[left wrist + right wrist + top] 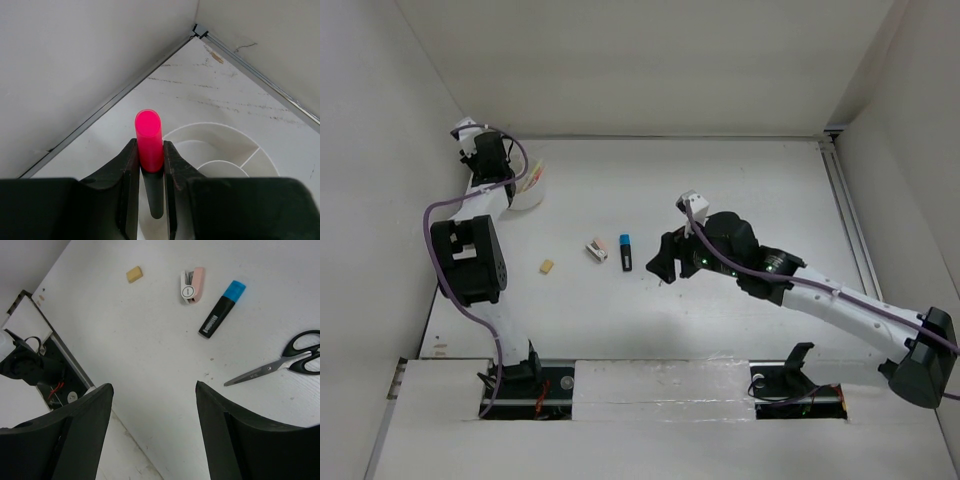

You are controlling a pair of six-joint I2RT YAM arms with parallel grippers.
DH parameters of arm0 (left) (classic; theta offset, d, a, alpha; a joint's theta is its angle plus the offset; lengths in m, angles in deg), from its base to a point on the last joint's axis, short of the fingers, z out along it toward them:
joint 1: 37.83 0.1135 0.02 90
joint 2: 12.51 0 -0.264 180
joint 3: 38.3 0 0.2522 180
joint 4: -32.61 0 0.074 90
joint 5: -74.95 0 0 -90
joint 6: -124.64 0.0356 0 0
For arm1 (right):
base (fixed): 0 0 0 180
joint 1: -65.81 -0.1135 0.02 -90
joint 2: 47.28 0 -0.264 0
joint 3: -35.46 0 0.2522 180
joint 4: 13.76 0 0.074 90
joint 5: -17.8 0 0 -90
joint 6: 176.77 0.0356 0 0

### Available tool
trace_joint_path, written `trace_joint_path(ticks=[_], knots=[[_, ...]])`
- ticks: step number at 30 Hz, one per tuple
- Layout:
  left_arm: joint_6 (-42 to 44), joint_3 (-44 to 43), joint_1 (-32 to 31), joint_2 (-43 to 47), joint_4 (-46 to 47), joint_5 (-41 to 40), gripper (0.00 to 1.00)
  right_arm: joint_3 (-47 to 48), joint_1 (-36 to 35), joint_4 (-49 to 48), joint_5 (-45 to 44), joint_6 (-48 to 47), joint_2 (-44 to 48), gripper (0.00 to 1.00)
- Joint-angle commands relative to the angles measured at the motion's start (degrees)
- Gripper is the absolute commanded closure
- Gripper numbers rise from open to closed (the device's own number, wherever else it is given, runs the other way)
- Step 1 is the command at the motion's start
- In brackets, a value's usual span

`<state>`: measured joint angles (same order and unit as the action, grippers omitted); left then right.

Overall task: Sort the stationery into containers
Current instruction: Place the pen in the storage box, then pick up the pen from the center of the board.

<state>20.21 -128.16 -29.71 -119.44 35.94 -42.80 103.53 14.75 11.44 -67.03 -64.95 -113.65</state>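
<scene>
While the left jaws pinch the pink-capped marker [148,131] upright, shut tight on its sides with only the pink end showing above them, I treat the step in hand as the drop into the white cup [220,137]. The cup stands at the far-left corner of the tabletop [720,190]. In the left wrist view it shows just beyond and to the right of the marker, so by my reading the marker is not yet centred over it. An inner ring and 1 radial divider [257,153] split the inside.

1. I would carry the marker sideways until it hangs wholly inside the rim, over 1 compartment and not over a divider.
2. I would lower before releasing, so the marker cannot bounce off the rim or tip the light cup.
3. I would open only enough to let it slip, then lift straight up.

The right jaws stand wide apart and hold nothing, hovering near the middle of the tabletop. Below them lie the blue-capped marker [222,309], the white-pink piece [192,285], the tan eraser [134,274] and the scissors [280,362], all apart from each other. I would leave the right arm where it is until the left arm is clear.
</scene>
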Motion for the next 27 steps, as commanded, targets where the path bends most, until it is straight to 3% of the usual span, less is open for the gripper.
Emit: trace_joint_path(ticks=[1, 4, 7, 8, 12, 15, 16, 17, 20, 22, 24, 26, 27], knots=[[-0.24, 0.25, 0.49, 0.24, 4.10, 0.50, 1.00, 1.24, -0.35, -3.97, 1.42, -0.91, -0.52, 0.27], [-0.76, 0.25, 0.49, -0.99, 4.10, 0.50, 1.00, 1.24, -0.35, -3.97, 1.42, -0.91, -1.13, 0.27], [-0.77, 1.29, 0.49, -0.99, 4.10, 0.50, 0.86, 1.77, -0.35, -3.97, 1.95, -0.91, -1.75, 0.27], [-0.25, 2.17, 0.49, -0.47, 4.10, 0.50, 0.74, 1.77, -0.35, -3.97, 1.95, -1.43, -2.27, 0.27], [0.29, 2.71, 0.49, 0.15, 4.37, 1.99, 0.50, 2.99, -0.35, -3.97, 2.48, -1.43, -3.76, 0.26], [0.29, 2.71, 0.49, 2.42, 3.84, 4.79, 0.40, 4.05, -0.35, -3.97, 1.96, -1.96, -5.78, 0.26], [-0.24, 2.71, 0.49, 3.22, 3.84, 5.33, 0.30, 4.06, -0.35, -3.97, 1.34, -1.96, -6.49, 0.10], [-0.76, 2.71, 0.49, 4.01, 3.84, 5.34, 0.24, 5.62, -0.35, -3.97, 0.64, -1.96, -7.36, 0.00], [-1.47, 1.66, 0.49, 8.83, 1.65, 6.57, 0.00, 9.84, -0.35, -0.47, -5.33, -2.48, -13.68, 0.00], [-1.47, -1.50, -0.12, 12.18, -1.33, 5.08, 0.00, 16.34, -0.35, 4.27, -7.79, -2.49, -20.79, 0.00], [-3.22, -6.32, -0.64, 12.80, -10.98, 4.28, 0.00, 22.82, -0.35, 7.96, -12.53, -2.49, -27.54, 0.00], [-8.04, -16.94, -0.65, 12.80, -21.24, 2.96, 0.00, 25.58, -0.35, 9.21, -14.83, -1.18, -31.26, 0.02], [-9.54, -20.37, -0.65, 12.80, -31.31, 3.66, 0.00, 26.98, -0.35, 10.17, -15.79, -1.17, -33.10, 0.02]])
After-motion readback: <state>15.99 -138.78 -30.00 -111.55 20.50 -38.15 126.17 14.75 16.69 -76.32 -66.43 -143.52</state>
